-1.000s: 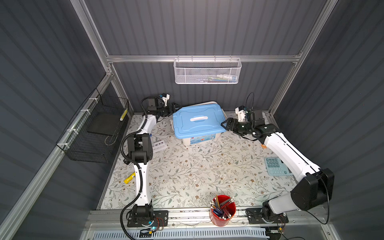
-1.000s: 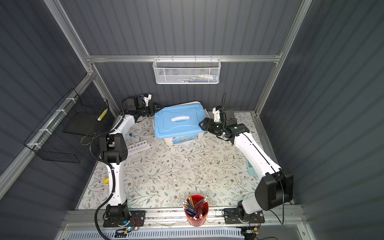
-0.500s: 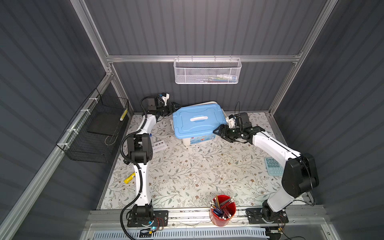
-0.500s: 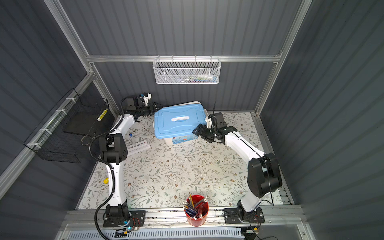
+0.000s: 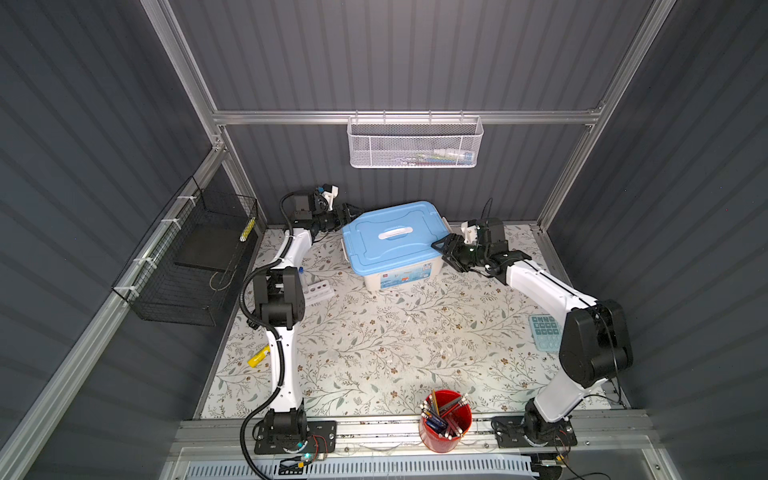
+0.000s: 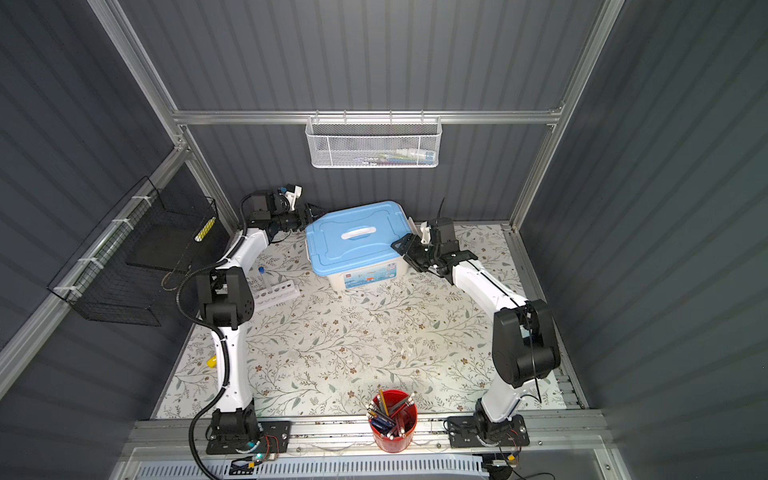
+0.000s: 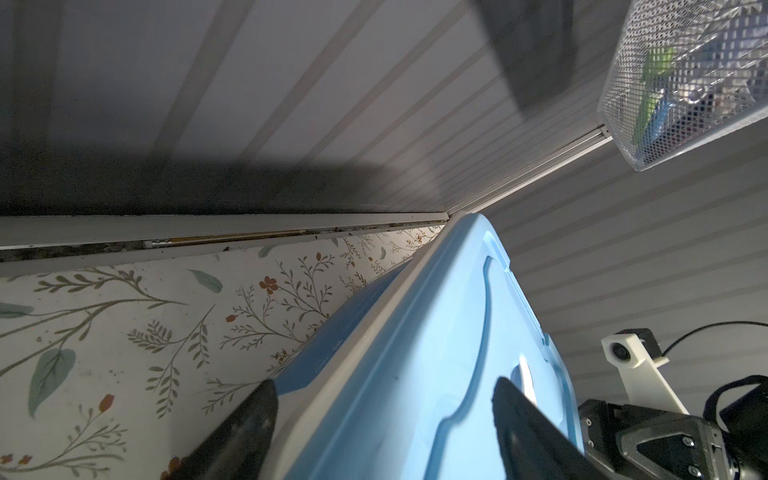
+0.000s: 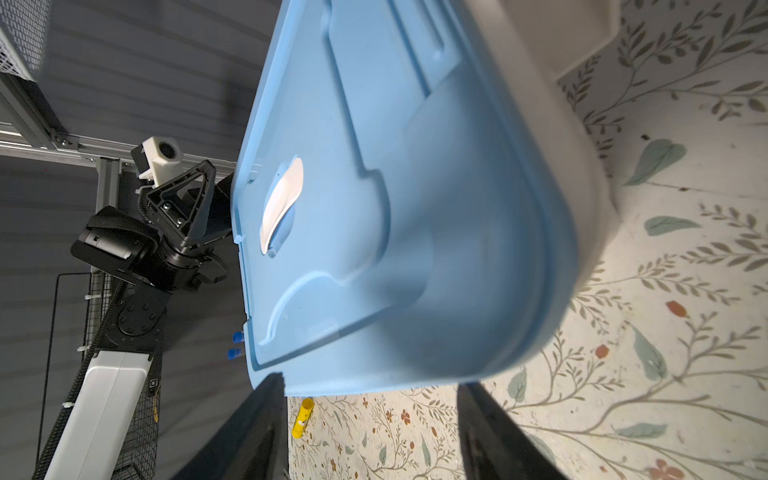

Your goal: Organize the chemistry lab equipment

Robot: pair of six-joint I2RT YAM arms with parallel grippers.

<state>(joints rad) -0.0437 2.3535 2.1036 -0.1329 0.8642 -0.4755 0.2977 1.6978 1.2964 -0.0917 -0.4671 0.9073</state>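
Note:
Of the chemistry lab equipment, a blue-capped tube (image 6: 261, 271) stands in a white rack (image 5: 318, 289) left of the box; two blue caps (image 8: 237, 345) show past the lid in the right wrist view. A white storage box with a closed light-blue lid (image 5: 392, 237) (image 6: 355, 237) sits at the back. My left gripper (image 5: 348, 212) (image 7: 382, 395) is open, with one finger over the lid's back left edge and one beside the box wall. My right gripper (image 5: 442, 249) (image 8: 370, 380) is open at the lid's right front corner, fingertips just short of it.
A red cup of pencils (image 5: 446, 419) stands at the front edge and a pale blue calculator (image 5: 544, 332) lies at the right. A yellow stick (image 5: 258, 357) lies front left. A white mesh basket (image 5: 415, 143) hangs on the back wall, a black wire basket (image 5: 195, 257) on the left wall.
My right arm has moved a little at the box's right front corner, and its jaws have narrowed slightly. The left arm has not moved.

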